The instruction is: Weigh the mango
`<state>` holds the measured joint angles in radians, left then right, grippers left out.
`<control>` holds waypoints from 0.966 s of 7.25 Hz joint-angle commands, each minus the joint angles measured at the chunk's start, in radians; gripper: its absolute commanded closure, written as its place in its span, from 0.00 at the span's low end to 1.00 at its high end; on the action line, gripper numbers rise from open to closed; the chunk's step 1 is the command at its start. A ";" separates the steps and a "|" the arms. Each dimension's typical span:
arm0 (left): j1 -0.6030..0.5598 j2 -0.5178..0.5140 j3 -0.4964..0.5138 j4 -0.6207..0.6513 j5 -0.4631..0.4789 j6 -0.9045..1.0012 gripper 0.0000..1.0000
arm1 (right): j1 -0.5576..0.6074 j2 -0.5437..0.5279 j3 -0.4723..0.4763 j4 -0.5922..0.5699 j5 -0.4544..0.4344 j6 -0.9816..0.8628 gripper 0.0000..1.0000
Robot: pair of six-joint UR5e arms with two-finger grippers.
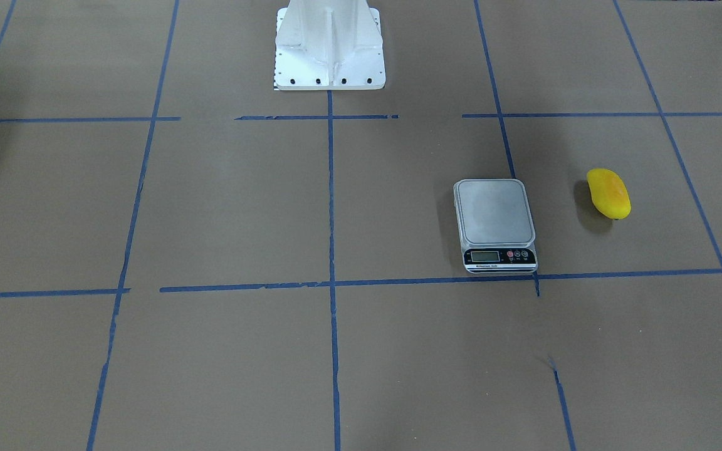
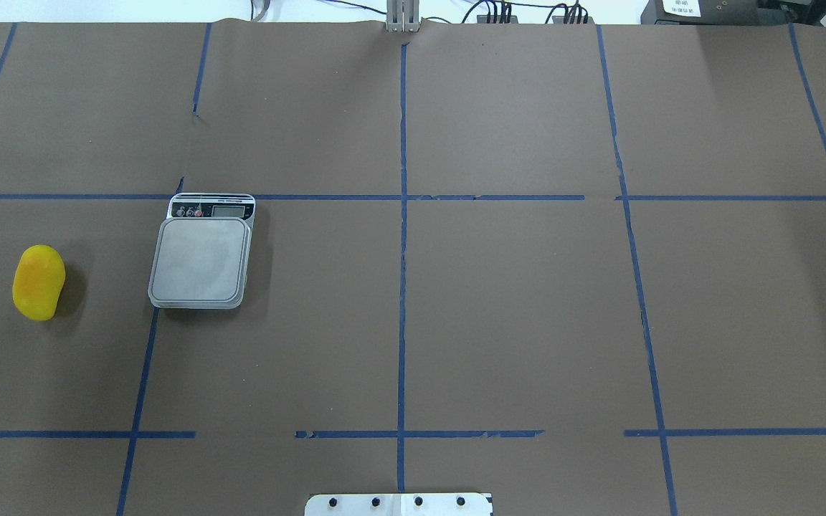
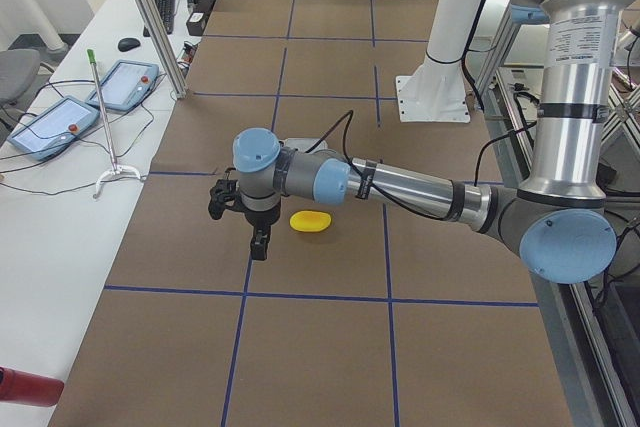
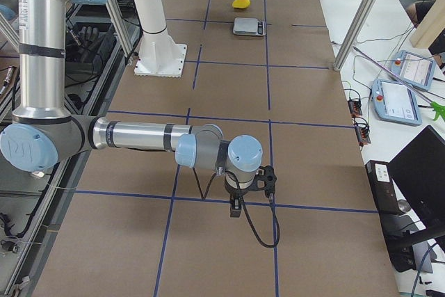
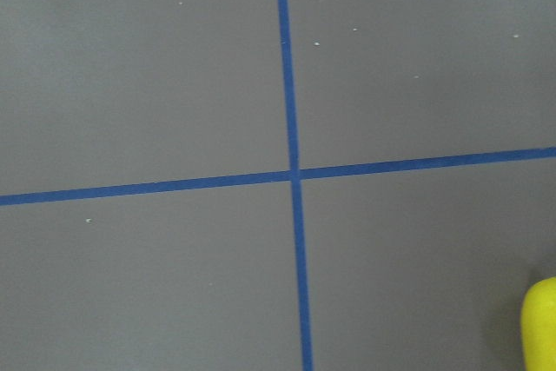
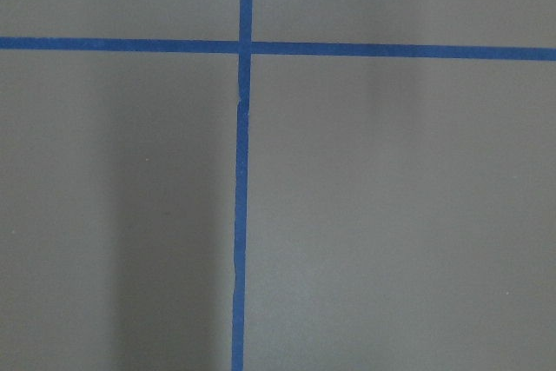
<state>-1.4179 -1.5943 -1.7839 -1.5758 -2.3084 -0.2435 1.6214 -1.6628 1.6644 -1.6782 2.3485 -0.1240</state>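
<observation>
The yellow mango (image 1: 609,193) lies on the brown table (image 1: 223,207), apart from the scale. It also shows in the overhead view (image 2: 39,282), the left side view (image 3: 310,221) and the right side view (image 4: 241,3). Its edge is at the lower right corner of the left wrist view (image 5: 540,327). The silver scale (image 1: 494,213) (image 2: 201,258) (image 4: 249,26) has a bare platform. My left gripper (image 3: 260,243) hangs above the table just beside the mango. My right gripper (image 4: 236,206) hangs over the table, well away from the mango. I cannot tell whether either is open or shut.
The white robot pedestal (image 1: 329,50) (image 2: 399,504) stands at the table's robot side. Blue tape lines (image 2: 403,236) grid the table. Teach pendants (image 3: 50,122) and cables lie on the white side bench. Metal posts (image 3: 150,17) stand at the table's edge.
</observation>
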 commanded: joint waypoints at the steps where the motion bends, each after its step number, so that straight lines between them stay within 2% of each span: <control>1: 0.175 0.007 -0.029 -0.123 0.003 -0.260 0.00 | 0.000 0.000 0.000 0.000 0.000 0.001 0.00; 3: 0.267 0.030 0.058 -0.360 0.006 -0.437 0.00 | 0.000 -0.002 0.000 0.000 0.000 0.000 0.00; 4: 0.313 0.040 0.107 -0.466 0.044 -0.501 0.00 | 0.000 0.000 0.000 0.000 0.000 0.000 0.00; 5: 0.359 0.042 0.125 -0.519 0.072 -0.566 0.00 | 0.000 0.000 0.000 0.000 0.000 0.000 0.00; 7: 0.398 0.042 0.139 -0.533 0.076 -0.582 0.00 | 0.000 0.000 0.000 0.000 0.000 0.000 0.00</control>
<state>-1.0502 -1.5532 -1.6562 -2.0919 -2.2394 -0.8082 1.6214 -1.6629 1.6644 -1.6782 2.3485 -0.1242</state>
